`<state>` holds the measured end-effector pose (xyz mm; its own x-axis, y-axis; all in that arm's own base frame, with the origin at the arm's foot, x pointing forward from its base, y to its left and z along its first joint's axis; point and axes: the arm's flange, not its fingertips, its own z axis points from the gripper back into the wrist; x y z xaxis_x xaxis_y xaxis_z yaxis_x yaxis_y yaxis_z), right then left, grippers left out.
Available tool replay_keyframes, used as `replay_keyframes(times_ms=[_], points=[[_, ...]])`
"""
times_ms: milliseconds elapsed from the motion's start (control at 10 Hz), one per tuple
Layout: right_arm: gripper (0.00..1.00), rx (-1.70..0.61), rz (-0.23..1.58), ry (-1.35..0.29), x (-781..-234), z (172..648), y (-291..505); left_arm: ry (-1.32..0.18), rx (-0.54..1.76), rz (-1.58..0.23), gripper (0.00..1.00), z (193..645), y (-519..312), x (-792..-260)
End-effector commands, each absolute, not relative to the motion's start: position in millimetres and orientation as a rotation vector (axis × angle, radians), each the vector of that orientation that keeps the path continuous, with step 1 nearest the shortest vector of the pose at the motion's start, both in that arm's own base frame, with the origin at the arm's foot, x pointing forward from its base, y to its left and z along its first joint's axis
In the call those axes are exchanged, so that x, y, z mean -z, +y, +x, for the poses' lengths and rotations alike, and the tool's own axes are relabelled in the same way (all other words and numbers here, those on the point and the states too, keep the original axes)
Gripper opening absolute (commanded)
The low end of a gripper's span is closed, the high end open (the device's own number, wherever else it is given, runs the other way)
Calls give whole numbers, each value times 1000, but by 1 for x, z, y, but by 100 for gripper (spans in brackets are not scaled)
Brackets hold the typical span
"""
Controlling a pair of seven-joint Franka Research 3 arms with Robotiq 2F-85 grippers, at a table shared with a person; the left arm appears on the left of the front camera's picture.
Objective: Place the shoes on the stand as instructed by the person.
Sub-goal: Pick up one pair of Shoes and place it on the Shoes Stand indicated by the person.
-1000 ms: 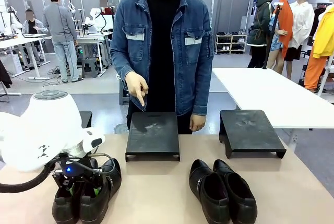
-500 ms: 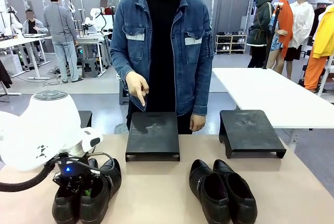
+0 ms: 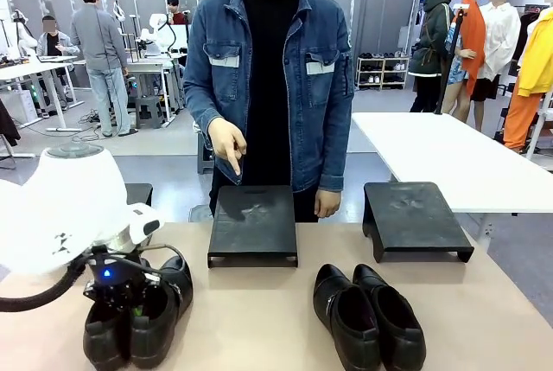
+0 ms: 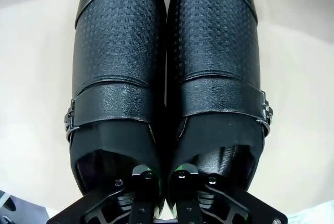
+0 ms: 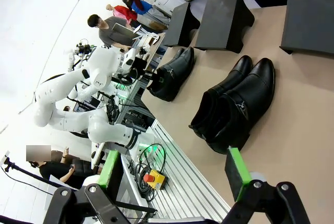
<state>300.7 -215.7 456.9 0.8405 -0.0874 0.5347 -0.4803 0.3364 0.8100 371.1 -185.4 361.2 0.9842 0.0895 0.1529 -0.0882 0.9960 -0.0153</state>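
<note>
My left gripper [image 4: 163, 176] was clamped shut on the buckled pair [image 3: 138, 332], near the front left corner of the desk [image 3: 259, 319]. Each shoe's opening held one of my fingers [image 4: 140, 179]. They went in side by side and pinched the two touching inner walls together between the green pads. The shoes lay parallel with their toes pointing away from my wrist, and each strap had a metal buckle on its outer side. My right gripper [image 5: 173, 167] hung beyond the desk's edge with its jaws spread wide. The second pair [image 3: 367, 315] sat at the front edge, right of centre. Along the far edge stood three black stands, the left stand, the middle stand [image 3: 253, 220] and the right stand [image 3: 415, 215]. The person [image 3: 268, 68] pointed a hand [image 3: 226, 144] down at the middle stand's far left corner.

My fingertips were lost in the dark of the openings. In the front view my own wrist hid the buckled pair's heels, and the picture's bottom edge cut off the second pair's heels. I could not tell whether the gripped soles touched the desk.
</note>
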Motion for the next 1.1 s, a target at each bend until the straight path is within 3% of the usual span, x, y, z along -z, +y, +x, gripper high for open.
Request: replay_keyframes(times_ms=[0,600,1000], points=[[100,-287,1219,-567,-458,301,-217,-237,-80,-33,0,354,-178,-413],[100,-287,1219,-567,-458,301,-217,-448,4,-31,0,368,-254,-530],[100,-287,1219,-567,-458,301,-217,-521,-9,14,0,381,-324,-555]])
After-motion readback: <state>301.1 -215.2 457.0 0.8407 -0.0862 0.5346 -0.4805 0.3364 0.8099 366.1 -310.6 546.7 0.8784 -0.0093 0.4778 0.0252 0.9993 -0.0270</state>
